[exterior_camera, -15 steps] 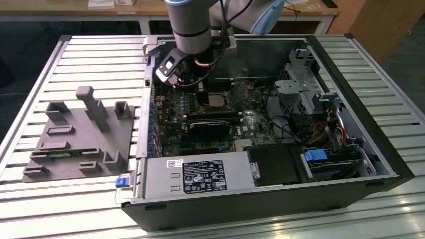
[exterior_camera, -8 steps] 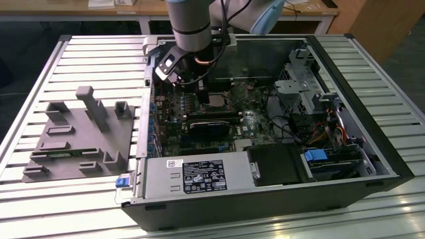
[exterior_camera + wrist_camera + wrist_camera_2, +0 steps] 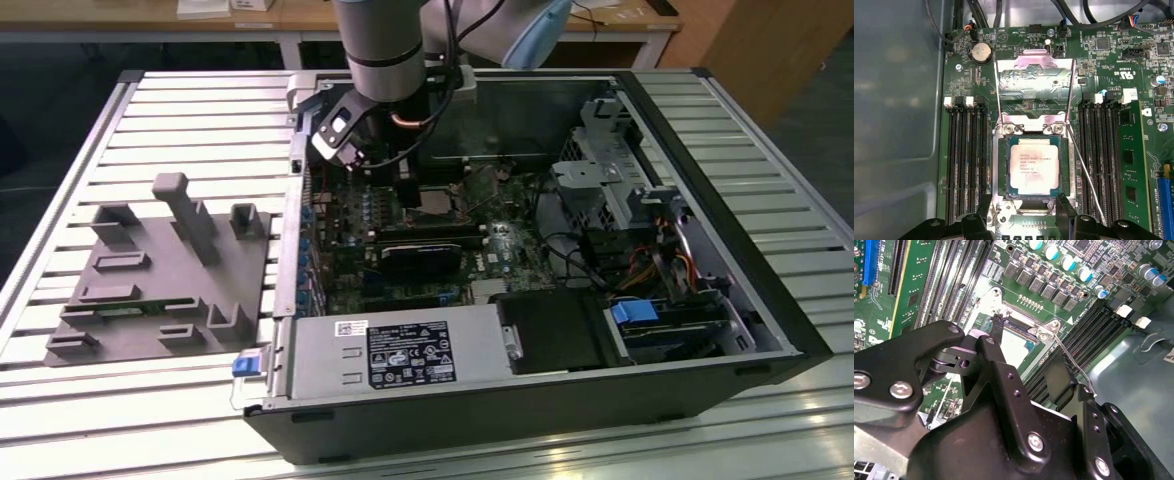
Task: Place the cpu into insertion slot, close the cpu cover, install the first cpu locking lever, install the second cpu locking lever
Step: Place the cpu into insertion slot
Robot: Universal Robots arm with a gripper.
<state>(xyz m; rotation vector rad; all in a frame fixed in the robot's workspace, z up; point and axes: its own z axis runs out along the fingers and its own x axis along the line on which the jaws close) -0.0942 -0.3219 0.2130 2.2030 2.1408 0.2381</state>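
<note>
The gripper (image 3: 1024, 222) is hovering just above the insertion slot (image 3: 1002, 165), at the side opposite the cover's hinge. Its 2 black metal fingers (image 3: 1004, 370) are standing apart and gripping nothing. The cpu (image 3: 1034, 167) is lying flat inside the slot, its silvery square top facing up within the black frame. The cpu cover (image 3: 1035, 82) is standing open, tipped back from the socket, its shiny metal showing a pinkish sheen. 1 thin wire lever (image 3: 1085, 172) is slanting free beside the socket. Long black memory slots (image 3: 966, 160) are flanking the socket on the green motherboard (image 3: 1134, 150).

In the exterior view, the open dark computer case (image 3: 534, 420) is lying on a ribbed, pale metal table (image 3: 174, 110). A grey blocky fixture (image 3: 160, 280) is resting toward the exterior view's left, and wooden desks (image 3: 307, 15) are standing behind.
</note>
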